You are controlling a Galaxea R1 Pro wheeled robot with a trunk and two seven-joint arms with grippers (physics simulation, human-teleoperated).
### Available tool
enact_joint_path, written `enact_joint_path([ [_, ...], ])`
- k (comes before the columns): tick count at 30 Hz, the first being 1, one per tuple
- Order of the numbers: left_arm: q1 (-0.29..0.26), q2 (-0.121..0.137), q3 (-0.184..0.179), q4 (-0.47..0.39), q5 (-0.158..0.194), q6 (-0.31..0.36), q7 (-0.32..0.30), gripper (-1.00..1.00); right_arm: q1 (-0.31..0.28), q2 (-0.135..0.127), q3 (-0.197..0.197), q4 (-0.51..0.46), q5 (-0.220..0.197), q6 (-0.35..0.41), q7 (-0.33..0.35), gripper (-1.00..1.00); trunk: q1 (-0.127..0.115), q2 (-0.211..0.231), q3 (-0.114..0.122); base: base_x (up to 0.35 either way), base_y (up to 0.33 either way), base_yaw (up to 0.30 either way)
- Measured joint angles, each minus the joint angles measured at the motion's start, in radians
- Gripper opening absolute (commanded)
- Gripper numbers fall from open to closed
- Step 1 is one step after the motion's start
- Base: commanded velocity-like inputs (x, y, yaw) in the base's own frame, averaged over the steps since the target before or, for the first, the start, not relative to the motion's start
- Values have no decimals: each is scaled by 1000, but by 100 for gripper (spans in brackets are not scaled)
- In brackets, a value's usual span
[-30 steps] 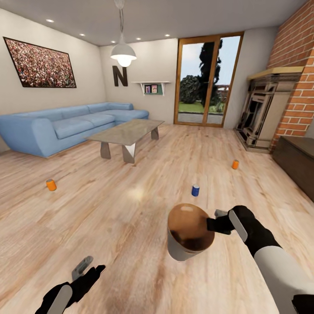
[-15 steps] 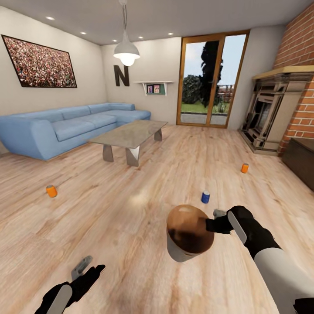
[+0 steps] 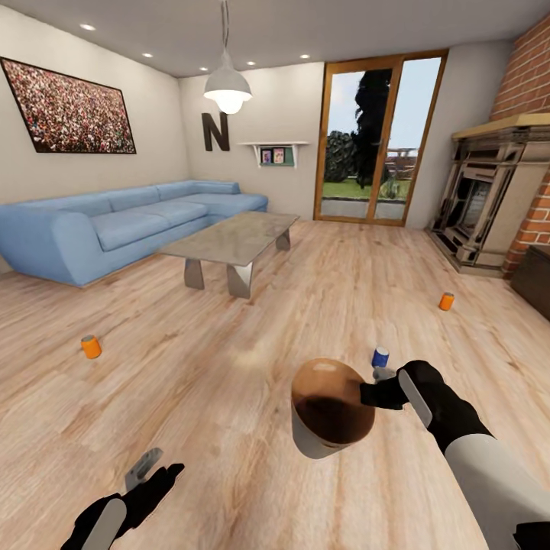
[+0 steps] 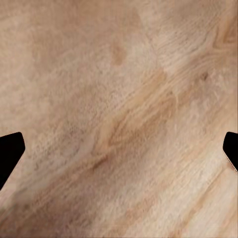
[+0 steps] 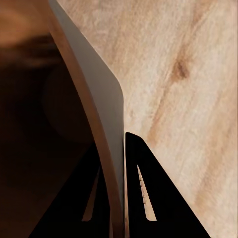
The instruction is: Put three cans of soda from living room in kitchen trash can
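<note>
My right gripper (image 3: 372, 394) is shut on the rim of the trash can (image 3: 330, 410), a grey pail with a copper-brown inside, held tilted above the wood floor. In the right wrist view the gripper (image 5: 116, 148) pinches the pail's thin wall (image 5: 94, 89). A dark blue soda can (image 3: 380, 357) stands on the floor just beyond that gripper. One orange can (image 3: 91, 346) stands far to the left, another orange can (image 3: 446, 301) to the right near the fireplace. My left gripper (image 3: 149, 475) hangs low and open over bare floor, and the left wrist view shows it (image 4: 119, 153) with nothing between its fingers.
A light-blue corner sofa (image 3: 114, 221) runs along the left wall, with a grey low table (image 3: 233, 241) in front of it. The brick fireplace (image 3: 489, 198) and a dark cabinet (image 3: 535, 279) line the right side. Glass doors (image 3: 378, 137) are at the back.
The whole view has shifted, so the camera moved: the cans now sit lower in the picture, the blue and right orange ones also further right, the blue one closer to my right gripper. Both arms keep their poses.
</note>
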State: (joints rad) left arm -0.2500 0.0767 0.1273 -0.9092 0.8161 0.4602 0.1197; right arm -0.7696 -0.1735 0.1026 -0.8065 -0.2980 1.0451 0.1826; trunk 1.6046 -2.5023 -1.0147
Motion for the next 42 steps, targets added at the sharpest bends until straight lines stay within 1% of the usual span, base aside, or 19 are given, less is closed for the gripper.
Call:
enact_joint_path([
  [9, 0, 0, 0, 1, -1, 0, 0, 100, 0, 3, 1, 0, 0, 0, 0, -100, 0, 0, 0, 289, 219, 0],
  [13, 0, 0, 0, 0, -1, 1, 0, 100, 0, 5, 17, 1, -1, 0, 0, -100, 0, 0, 0, 289, 219, 0],
  [17, 0, 0, 0, 0, -1, 1, 0, 100, 0, 4, 61, 2, 1, 0, 0, -100, 0, 0, 0, 289, 219, 0],
  [22, 0, 0, 0, 1, -1, 2, 0, 100, 1, 6, 83, 2, 2, 0, 1, -100, 0, 0, 0, 289, 218, 0],
  [24, 0, 0, 0, 0, -2, 2, 0, 100, 4, 7, 107, 1, 1, 1, 0, -100, 0, 0, 0, 289, 217, 0],
  [27, 0, 0, 0, 1, -2, 2, 0, 100, 7, 11, 173, 1, 15, 1, -6, -100, 0, 0, 0, 289, 213, 0],
  [29, 0, 0, 0, 1, -2, 2, 0, 100, 7, 13, 183, 0, 22, 0, -7, -100, 0, 0, 0, 289, 211, 0],
  [31, 0, -1, 0, 1, -2, 2, 0, 100, 7, 22, 188, 0, 24, 0, -8, -100, 0, 0, 0, 289, 211, 0],
  [32, 0, 0, 0, 1, -2, 2, 0, 100, 8, 34, 190, 0, 29, 0, -11, -100, 0, 0, 0, 289, 211, 0],
  [33, 0, -1, 0, 1, -2, 2, 0, 100, 8, 38, 190, -1, 15, 1, -12, -100, 0, 0, 0, 289, 211, 0],
  [35, 0, -1, 0, 1, -2, 2, 0, 100, 11, 51, 191, -1, 10, 2, -23, -100, 0, 0, 0, 289, 211, 0],
  [36, 0, -1, 0, 1, -2, 2, 0, 100, 17, 64, 191, -1, 28, 1, -37, -100, 0, 0, 0, 289, 209, 0],
  [38, 0, -1, 0, 0, -2, 2, 0, 100, 29, 87, 187, -1, 87, 1, -58, -100, 0, 0, 0, 289, 209, 0],
  [40, 0, -1, 0, 1, -1, 2, 0, 100, 36, 101, 184, -3, 140, 1, -65, -100, 0, 0, 0, 289, 207, 0],
  [42, 0, -1, 0, 1, -2, 2, 0, 100, 39, 106, 183, -12, 165, 1, -65, -100, 0, 0, 0, 289, 207, 0],
])
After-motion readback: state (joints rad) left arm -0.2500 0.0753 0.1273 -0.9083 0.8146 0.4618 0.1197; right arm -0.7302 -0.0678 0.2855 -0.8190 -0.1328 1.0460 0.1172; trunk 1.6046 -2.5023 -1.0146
